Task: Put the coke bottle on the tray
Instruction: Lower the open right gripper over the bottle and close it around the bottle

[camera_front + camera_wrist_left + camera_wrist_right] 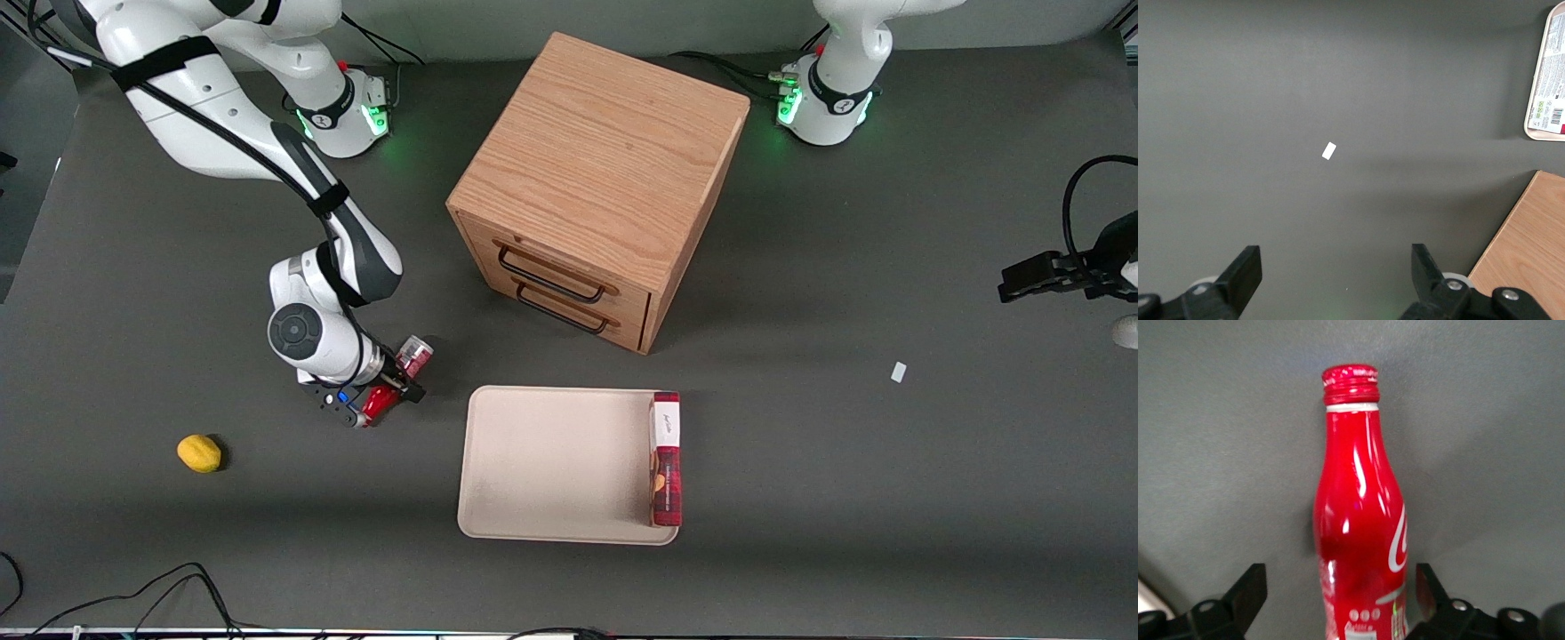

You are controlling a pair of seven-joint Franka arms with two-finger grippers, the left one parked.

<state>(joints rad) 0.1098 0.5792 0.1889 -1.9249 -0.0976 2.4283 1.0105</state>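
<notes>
The coke bottle (396, 380) is seen lying tilted between the fingers of the gripper (388, 388), beside the tray (551, 462) toward the working arm's end of the table (889, 498). The fingers (1245, 593) are spread apart with gaps to the bottle. A red box (666, 458) lies along the tray's edge. A lemon (199, 452) rests well apart.

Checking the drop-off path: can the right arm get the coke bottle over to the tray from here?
Probably yes. The open pincer is around the bottle beside the tray, with bare table between them. The box only covers the tray's edge toward the parked arm.
</notes>
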